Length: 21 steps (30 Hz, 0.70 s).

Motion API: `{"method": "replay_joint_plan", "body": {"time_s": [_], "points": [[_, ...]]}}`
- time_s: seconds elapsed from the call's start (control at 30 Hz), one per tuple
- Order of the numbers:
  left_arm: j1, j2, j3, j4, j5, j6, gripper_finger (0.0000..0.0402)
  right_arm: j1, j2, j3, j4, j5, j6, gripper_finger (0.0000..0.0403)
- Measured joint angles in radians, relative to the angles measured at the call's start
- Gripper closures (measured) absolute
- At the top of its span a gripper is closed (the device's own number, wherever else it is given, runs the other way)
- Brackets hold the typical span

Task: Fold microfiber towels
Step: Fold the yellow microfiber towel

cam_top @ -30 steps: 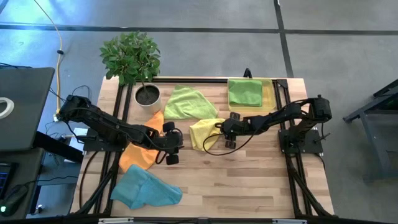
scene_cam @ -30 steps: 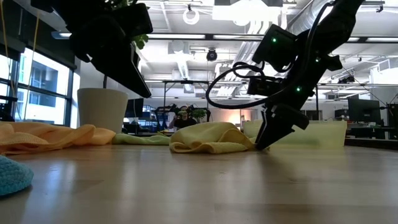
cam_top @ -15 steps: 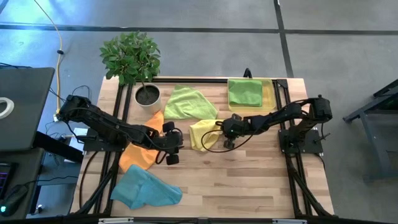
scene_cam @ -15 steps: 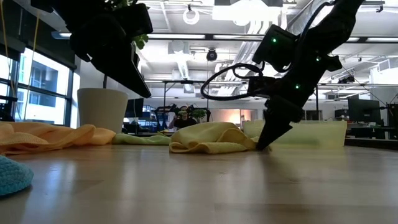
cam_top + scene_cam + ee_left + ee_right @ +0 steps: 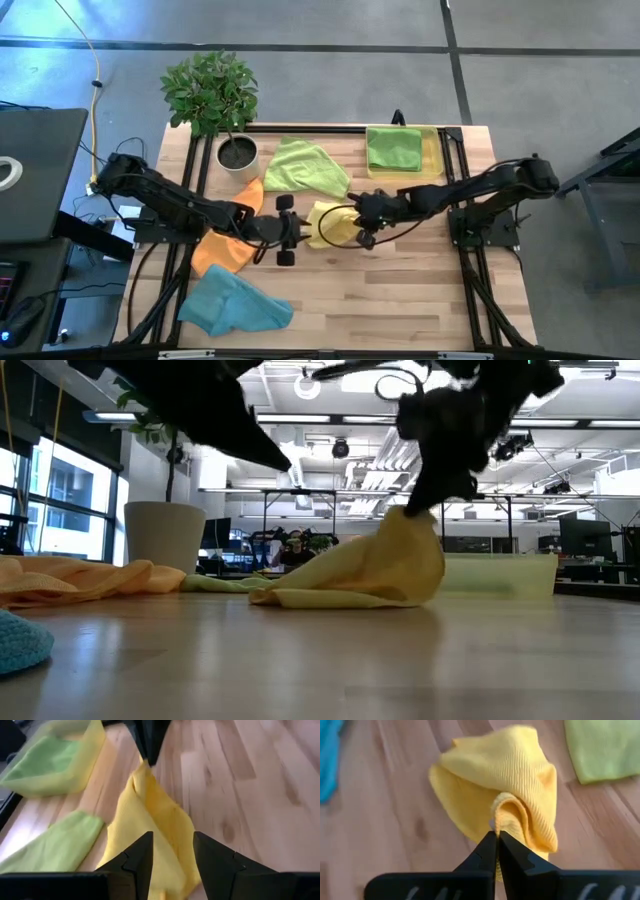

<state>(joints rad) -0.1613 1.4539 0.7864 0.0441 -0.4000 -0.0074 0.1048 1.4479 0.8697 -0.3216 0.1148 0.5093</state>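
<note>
The right gripper (image 5: 362, 222) sits near the middle of the wooden worktop (image 5: 400, 290), its fingers (image 5: 492, 851) pinched together on a fold of the yellow towel (image 5: 332, 222), which it holds lifted into a peak while the rest of the cloth trails down onto the wood, as the low view shows (image 5: 370, 570). The left gripper (image 5: 288, 228) hovers just beside the towel's other side with its fingers (image 5: 135, 862) spread apart, holding nothing, the yellow cloth lying just ahead of them (image 5: 150, 820). A lime green towel (image 5: 303, 166) lies loosely spread behind the yellow one, near a potted plant (image 5: 215, 100) at the worktop's back left. The second lime green towel (image 5: 393, 148) lies folded flat in the translucent yellow tray (image 5: 434, 150) at the back right. The orange towel (image 5: 220, 250) lies crumpled on the left side, partly beneath the left arm, and the light blue towel (image 5: 232, 303) is bunched near the front left corner.
</note>
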Motion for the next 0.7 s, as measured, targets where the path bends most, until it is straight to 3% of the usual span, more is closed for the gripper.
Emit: {"method": "replay_joint_plan", "body": {"time_s": [0.23,0.7], "points": [[0.012,0.048,-0.001,0.149,0.009,0.060,0.0272,0.079,0.000,0.168,-0.113,0.041,-0.034,0.0402],[0.010,0.087,-0.001,0.491,0.116,0.279,0.0272,0.149,-0.002,0.419,-0.318,0.012,-0.126,0.0403]]}}
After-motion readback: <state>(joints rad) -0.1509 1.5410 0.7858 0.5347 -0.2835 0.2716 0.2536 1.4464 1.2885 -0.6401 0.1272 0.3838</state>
